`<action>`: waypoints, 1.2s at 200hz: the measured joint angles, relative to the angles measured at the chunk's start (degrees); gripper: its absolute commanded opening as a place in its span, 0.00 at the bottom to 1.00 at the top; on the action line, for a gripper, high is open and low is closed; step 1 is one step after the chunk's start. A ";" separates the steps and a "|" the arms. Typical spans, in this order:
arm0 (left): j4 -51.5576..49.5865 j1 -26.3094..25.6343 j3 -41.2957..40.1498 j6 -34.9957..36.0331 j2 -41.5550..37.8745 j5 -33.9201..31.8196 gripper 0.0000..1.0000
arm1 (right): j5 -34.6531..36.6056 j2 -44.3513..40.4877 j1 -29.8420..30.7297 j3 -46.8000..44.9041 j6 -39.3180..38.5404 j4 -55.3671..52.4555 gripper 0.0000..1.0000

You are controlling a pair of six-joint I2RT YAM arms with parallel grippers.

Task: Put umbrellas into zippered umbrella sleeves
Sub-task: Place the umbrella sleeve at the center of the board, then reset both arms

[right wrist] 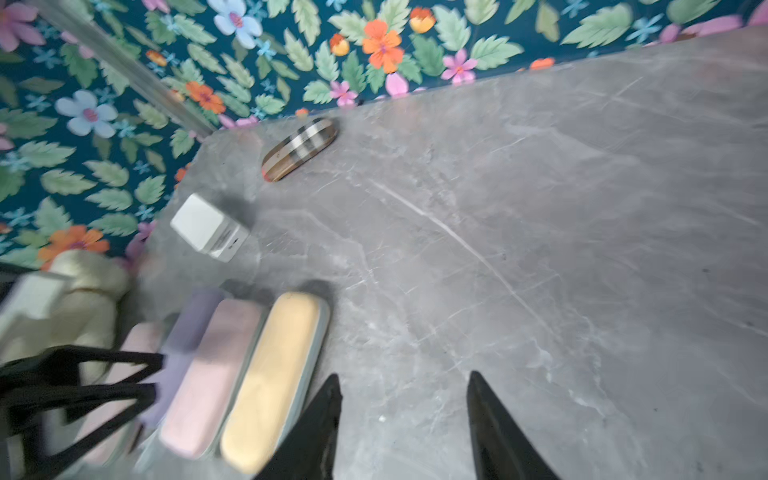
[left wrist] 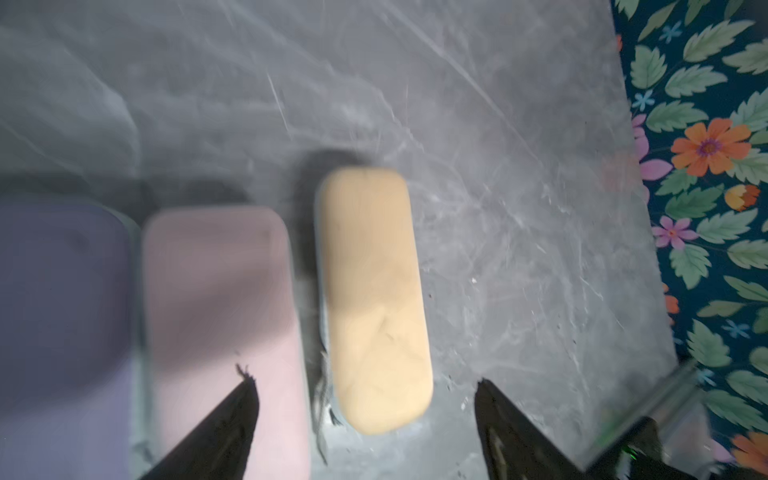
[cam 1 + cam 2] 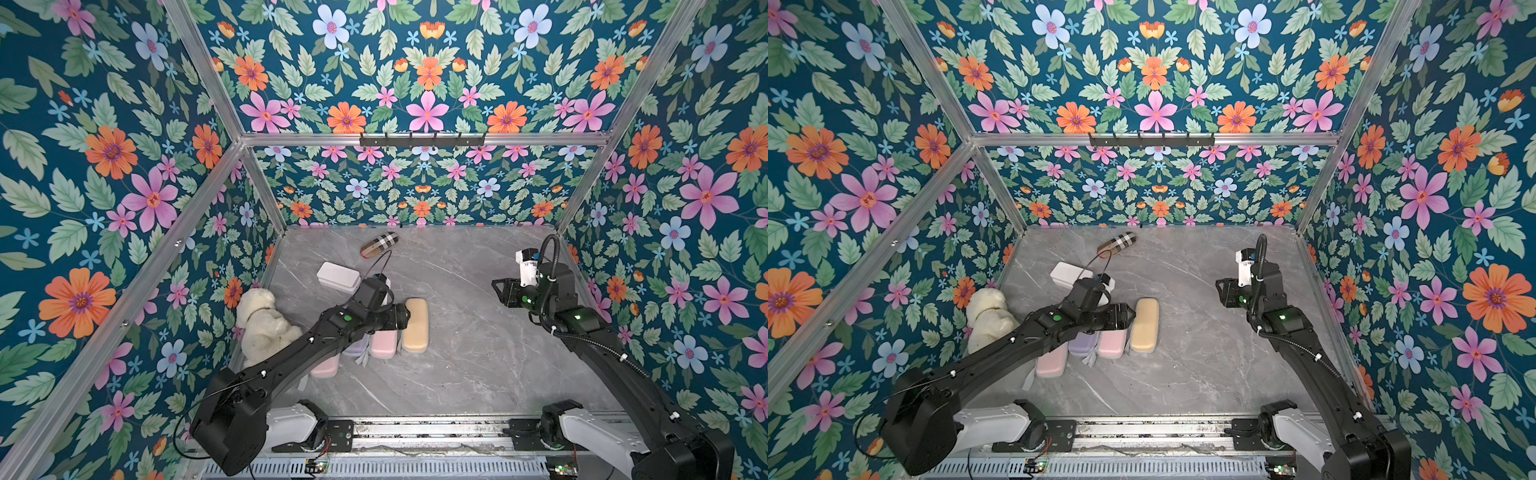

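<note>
The tan-yellow oblong hard-shell sleeve (image 3: 1144, 326) lies seemingly closed beside the pink sleeve (image 3: 1112, 344) and the lavender sleeve (image 3: 1082, 343) on the grey marble table (image 3: 1204, 353). The left gripper (image 2: 363, 378) hangs wide open and empty above its end. The right gripper (image 1: 403, 375) is parted and holds nothing.

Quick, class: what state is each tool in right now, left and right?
Left tool: open, holding nothing.
Right tool: open, holding nothing.
</note>
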 measured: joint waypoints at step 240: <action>86.40 35.74 -30.82 29.33 21.92 -19.76 1.00 | 20.41 25.09 -12.96 -27.98 -9.73 64.13 1.00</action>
